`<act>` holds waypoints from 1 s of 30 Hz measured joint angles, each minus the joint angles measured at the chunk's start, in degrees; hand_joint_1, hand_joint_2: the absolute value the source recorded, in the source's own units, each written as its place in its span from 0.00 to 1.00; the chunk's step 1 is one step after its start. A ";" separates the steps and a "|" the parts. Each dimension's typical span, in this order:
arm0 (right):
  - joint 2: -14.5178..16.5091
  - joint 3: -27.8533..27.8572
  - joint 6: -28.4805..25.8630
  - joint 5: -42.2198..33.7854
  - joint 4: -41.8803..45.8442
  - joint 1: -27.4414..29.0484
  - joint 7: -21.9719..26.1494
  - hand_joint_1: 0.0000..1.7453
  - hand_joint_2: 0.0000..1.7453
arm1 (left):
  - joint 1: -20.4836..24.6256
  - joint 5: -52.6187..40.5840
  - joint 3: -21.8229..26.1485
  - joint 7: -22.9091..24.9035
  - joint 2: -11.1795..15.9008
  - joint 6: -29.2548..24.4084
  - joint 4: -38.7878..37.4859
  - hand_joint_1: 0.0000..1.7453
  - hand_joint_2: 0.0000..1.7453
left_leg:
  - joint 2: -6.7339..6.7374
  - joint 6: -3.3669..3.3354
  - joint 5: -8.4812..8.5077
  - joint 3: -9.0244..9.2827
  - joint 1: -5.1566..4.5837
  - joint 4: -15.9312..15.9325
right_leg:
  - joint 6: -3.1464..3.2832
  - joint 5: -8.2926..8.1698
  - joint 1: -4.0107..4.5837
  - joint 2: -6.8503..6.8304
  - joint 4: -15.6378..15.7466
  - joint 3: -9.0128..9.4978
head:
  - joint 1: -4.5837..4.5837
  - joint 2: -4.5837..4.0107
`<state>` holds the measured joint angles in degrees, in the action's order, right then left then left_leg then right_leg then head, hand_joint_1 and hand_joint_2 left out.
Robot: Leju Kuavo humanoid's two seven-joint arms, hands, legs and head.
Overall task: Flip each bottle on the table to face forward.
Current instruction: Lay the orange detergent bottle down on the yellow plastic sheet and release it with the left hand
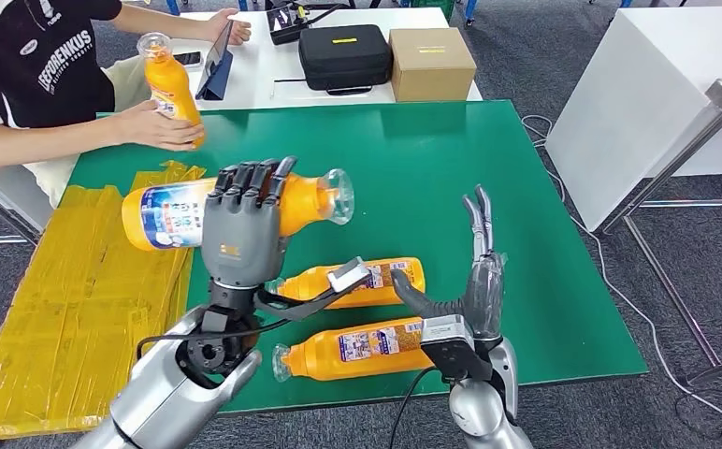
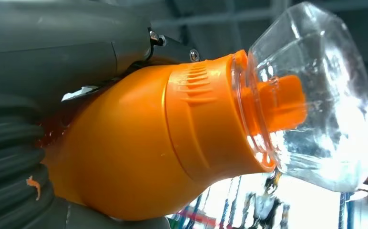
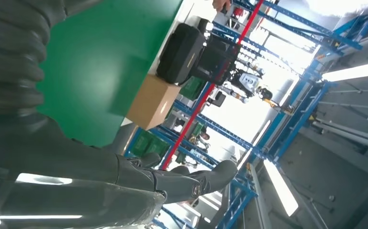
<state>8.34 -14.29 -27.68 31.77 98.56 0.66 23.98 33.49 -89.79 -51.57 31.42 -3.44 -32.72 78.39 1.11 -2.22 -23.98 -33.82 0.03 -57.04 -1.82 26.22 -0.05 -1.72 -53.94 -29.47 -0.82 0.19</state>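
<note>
Two bottles (image 1: 353,282) lie on the green surface (image 1: 488,178). Left hand (image 1: 242,220) grips a third bottle (image 1: 175,214) sideways above it; right hand (image 1: 477,271) spread, empty, beside them.

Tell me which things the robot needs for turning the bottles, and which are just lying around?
Needed for the job:
held bottle in the left robot hand
middle bottle lying on the green table
near bottle lying on it
bottle the person holds

Just lying around:
black case
cardboard box
yellow sheet
</note>
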 joint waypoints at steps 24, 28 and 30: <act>1.01 2.95 -0.47 1.20 1.54 2.41 0.77 0.00 1.00 | 10.02 0.09 -11.80 -11.54 1.16 6.68 -27.52 1.00 1.00 | 0.10 0.01 0.02 -0.12 -0.04 -0.01 | -0.01 0.00 -0.04 0.08 -0.05 -0.04 | 0.00 -0.01; 0.48 2.87 -0.86 1.25 1.54 4.07 0.83 0.00 1.00 | 10.86 0.09 -5.30 -13.87 -0.42 6.40 -38.58 1.00 1.00 | 0.09 0.02 0.02 -0.13 -0.04 -0.01 | 0.00 0.00 -0.03 0.08 -0.06 -0.05 | -0.01 -0.02; 0.18 2.80 -0.86 1.49 1.54 5.03 0.83 0.00 1.00 | 10.99 0.09 -2.10 -15.10 -0.87 6.36 -42.30 1.00 1.00 | 0.09 0.02 0.02 -0.14 -0.04 -0.01 | 0.00 0.00 -0.03 0.07 -0.07 -0.07 | 0.00 -0.01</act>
<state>8.52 -11.50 -28.54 33.26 100.10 5.68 24.81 44.47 -89.70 -53.67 16.32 -4.32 -26.36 36.10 1.20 -2.21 -23.96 -33.96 -0.01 -57.05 -1.82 26.22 -0.08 -1.65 -54.01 -29.54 -0.82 0.18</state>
